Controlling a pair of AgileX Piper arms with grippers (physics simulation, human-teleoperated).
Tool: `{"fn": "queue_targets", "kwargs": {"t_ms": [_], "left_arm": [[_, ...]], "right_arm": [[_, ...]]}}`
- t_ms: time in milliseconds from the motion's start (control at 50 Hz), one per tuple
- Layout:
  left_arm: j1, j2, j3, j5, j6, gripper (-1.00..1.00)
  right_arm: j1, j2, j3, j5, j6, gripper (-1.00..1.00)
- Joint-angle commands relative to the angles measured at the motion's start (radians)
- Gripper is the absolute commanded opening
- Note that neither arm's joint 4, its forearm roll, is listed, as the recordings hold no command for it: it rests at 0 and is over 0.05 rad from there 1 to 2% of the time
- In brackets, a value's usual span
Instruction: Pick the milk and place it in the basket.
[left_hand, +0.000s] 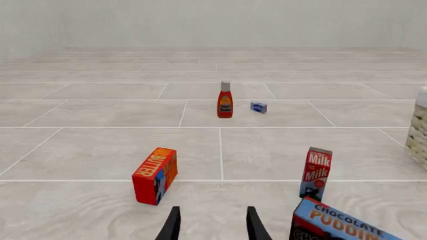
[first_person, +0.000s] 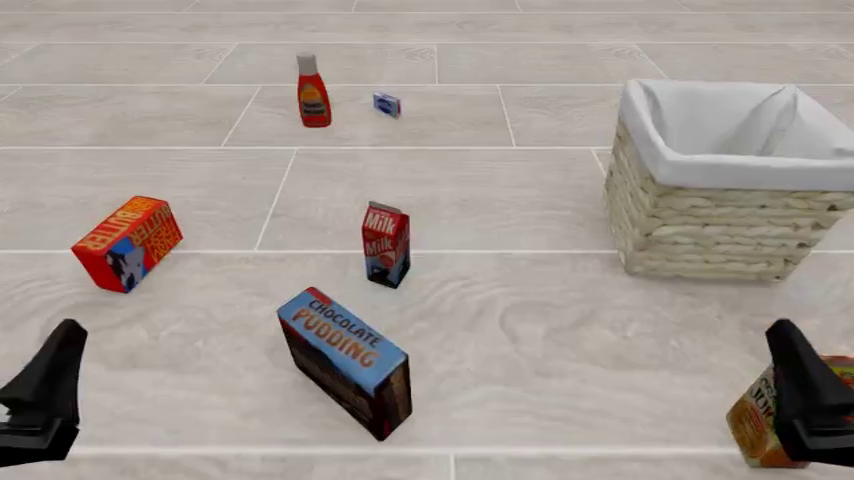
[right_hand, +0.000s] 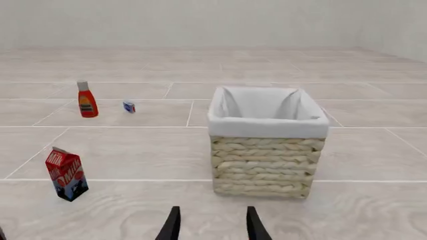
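1. Milk (first_person: 386, 244) stands upright mid-floor, well apart from the basket (first_person: 721, 215) toward the floor's right edge.
2. Left gripper (left_hand: 213, 225) and right gripper (right_hand: 213, 224): fingers parted, nothing held.
3. Approach from above, clear of the pudding box (first_person: 344, 362) (near), and grip the carton's flat sides.

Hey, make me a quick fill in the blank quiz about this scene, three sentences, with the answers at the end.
1. The milk stands ____ on the floor, outside the basket.
2. The basket's cloth liner is ____ in colour.
3. The box lying nearest the milk reads Chocolate ____.

Answers: upright; white; Pudding
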Motion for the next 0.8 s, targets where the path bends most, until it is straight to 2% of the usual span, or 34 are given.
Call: {"fn": "queue_targets", "kwargs": {"t_ms": [20, 40, 80, 100, 140, 260, 280, 340, 360, 460, 560, 580, 600, 620, 640, 700, 720, 740, 780, 800], "left_arm": [[0.000, 0.005, -0.003, -0.001, 0.000, 1.00], [0.000, 0.005, -0.003, -0.001, 0.000, 1.00], [0.000, 0.005, -0.003, -0.001, 0.000, 1.00], [0.000, 0.005, -0.003, -0.001, 0.000, 1.00], [0.000, 0.005, -0.003, -0.001, 0.000, 1.00], [0.000, 0.005, -0.003, -0.001, 0.000, 1.00], [0.000, 0.005, -0.003, -0.001, 0.000, 1.00], [0.000, 0.005, -0.003, -0.001, 0.000, 1.00], [0.000, 0.005, -0.003, -0.001, 0.000, 1.00], [0.000, 0.005, -0.003, -0.001, 0.000, 1.00], [0.000, 0.005, -0.003, -0.001, 0.000, 1.00], [0.000, 0.004, -0.003, -0.001, 0.000, 1.00], [0.000, 0.004, -0.003, -0.001, 0.000, 1.00], [0.000, 0.005, -0.003, -0.001, 0.000, 1.00], [0.000, 0.005, -0.003, -0.001, 0.000, 1.00], [0.000, 0.005, -0.003, -0.001, 0.000, 1.00], [0.000, 0.004, -0.003, -0.001, 0.000, 1.00], [0.000, 0.004, -0.003, -0.001, 0.000, 1.00], [0.000, 0.005, -0.003, -0.001, 0.000, 1.00], [0.000, 0.005, -0.003, -0.001, 0.000, 1.00]], "right_arm": [[0.036, 0.000, -0.034, 0.013, 0.011, 1.00], [0.031, 0.011, -0.034, 0.023, -0.030, 1.00], [0.014, 0.049, -0.029, 0.000, -0.041, 1.00], [0.042, 0.140, -0.039, -0.057, -0.033, 1.00], [0.069, 0.175, -0.048, -0.074, -0.054, 1.00], [0.163, 0.270, -0.142, -0.070, -0.021, 1.00], [0.187, 0.264, -0.161, -0.054, -0.041, 1.00], [0.284, 0.332, -0.209, -0.041, -0.005, 1.00], [0.308, 0.342, -0.223, -0.031, -0.010, 1.00], [0.340, 0.368, -0.296, 0.015, -0.062, 1.00], [0.407, 0.414, -0.382, 0.061, -0.041, 1.00], [0.407, 0.427, -0.395, 0.065, -0.071, 1.00], [0.407, 0.427, -0.396, 0.065, -0.071, 1.00], [0.435, 0.454, -0.431, 0.075, -0.111, 1.00], [0.440, 0.465, -0.446, 0.080, -0.122, 1.00], [0.472, 0.501, -0.491, 0.100, -0.115, 1.00], [0.502, 0.526, -0.526, 0.117, -0.133, 1.00], [0.508, 0.542, -0.539, 0.122, -0.132, 1.00], [0.516, 0.572, -0.563, 0.125, -0.171, 1.00], [0.519, 0.577, -0.580, 0.133, -0.161, 1.00]]}}
